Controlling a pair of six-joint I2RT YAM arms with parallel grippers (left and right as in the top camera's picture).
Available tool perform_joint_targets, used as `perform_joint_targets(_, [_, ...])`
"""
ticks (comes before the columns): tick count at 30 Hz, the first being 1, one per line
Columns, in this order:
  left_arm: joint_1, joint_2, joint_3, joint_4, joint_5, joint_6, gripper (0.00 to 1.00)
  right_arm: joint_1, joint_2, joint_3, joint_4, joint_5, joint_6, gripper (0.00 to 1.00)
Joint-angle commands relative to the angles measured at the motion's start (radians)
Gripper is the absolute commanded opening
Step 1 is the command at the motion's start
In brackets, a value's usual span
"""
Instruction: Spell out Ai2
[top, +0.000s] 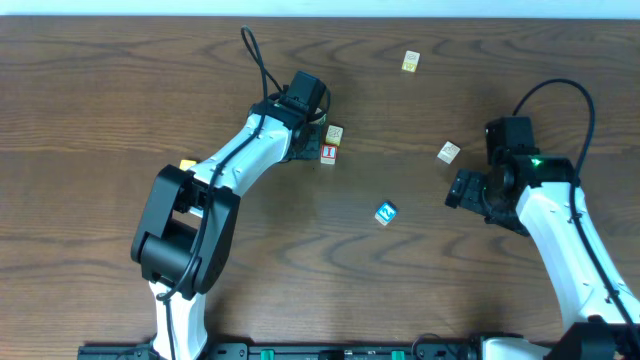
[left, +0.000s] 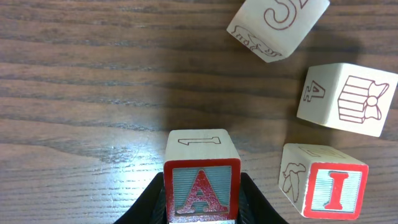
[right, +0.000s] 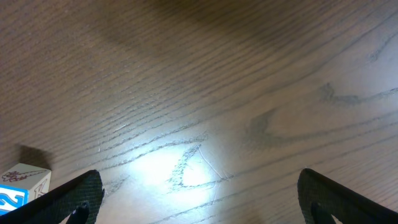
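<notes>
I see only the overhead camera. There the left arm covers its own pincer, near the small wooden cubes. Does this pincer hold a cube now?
Observer: Yes. In the left wrist view the left pincer is shut on a wooden cube with a red letter A.
Operator: How does the cube with the red I stand beside it?
Observer: The wooden cube with a red letter I is to the right of the A in that view. There is a gap between them and they do not touch.
Operator: And the right pincer?
Observer: The right pincer is open with nothing between its fingers. The blue-printed wooden cube lies outside them, at the left edge of the right wrist view.
</notes>
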Motion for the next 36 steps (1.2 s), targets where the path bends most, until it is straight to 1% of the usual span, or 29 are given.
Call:
perform_joint_targets(1, [-0.013, 0.020, 0.013, -0.005, 0.000, -0.008, 0.13, -0.002, -0.011, 0.012, -0.004, 0.010, 0.014, 0.99])
perform_joint_targets(11, [-0.018, 0.063, 0.012, -0.002, -0.001, -0.008, 0.12, -0.002, -0.011, 0.012, -0.007, 0.011, 0.013, 0.99])
perform_joint_targets(14, [-0.018, 0.063, 0.012, 0.002, -0.001, -0.008, 0.13, -0.002, -0.011, 0.012, -0.007, 0.011, 0.013, 0.99])
perform_joint_targets(16, [-0.018, 0.063, 0.013, 0.005, 0.000, -0.008, 0.26, -0.002, -0.011, 0.012, -0.007, 0.011, 0.013, 0.99])
perform_joint_targets(17, [-0.018, 0.063, 0.013, 0.005, 0.002, -0.008, 0.29, -0.002, -0.011, 0.012, -0.007, 0.011, 0.014, 0.99])
perform_joint_targets(21, [-0.018, 0.062, 0.013, 0.005, 0.005, -0.009, 0.28, -0.002, -0.011, 0.012, -0.007, 0.011, 0.013, 0.99])
perform_joint_targets(22, [-0.018, 0.059, 0.015, 0.005, 0.008, -0.015, 0.30, -0.002, -0.011, 0.012, -0.006, 0.011, 0.013, 0.99])
perform_joint_targets(25, [-0.018, 0.042, 0.018, 0.005, 0.010, -0.015, 0.45, -0.002, -0.011, 0.012, -0.006, 0.011, 0.014, 0.99])
perform_joint_targets(28, [-0.017, 0.023, 0.019, 0.005, 0.003, -0.014, 0.49, -0.002, -0.011, 0.012, -0.007, 0.011, 0.014, 0.99])
perform_joint_targets(32, [-0.017, -0.011, 0.020, 0.000, 0.004, -0.014, 0.48, -0.002, -0.011, 0.012, -0.007, 0.011, 0.014, 0.99])
perform_joint_targets(36, [-0.014, -0.089, 0.021, -0.002, -0.013, -0.003, 0.47, -0.002, -0.011, 0.012, -0.007, 0.011, 0.013, 0.99])
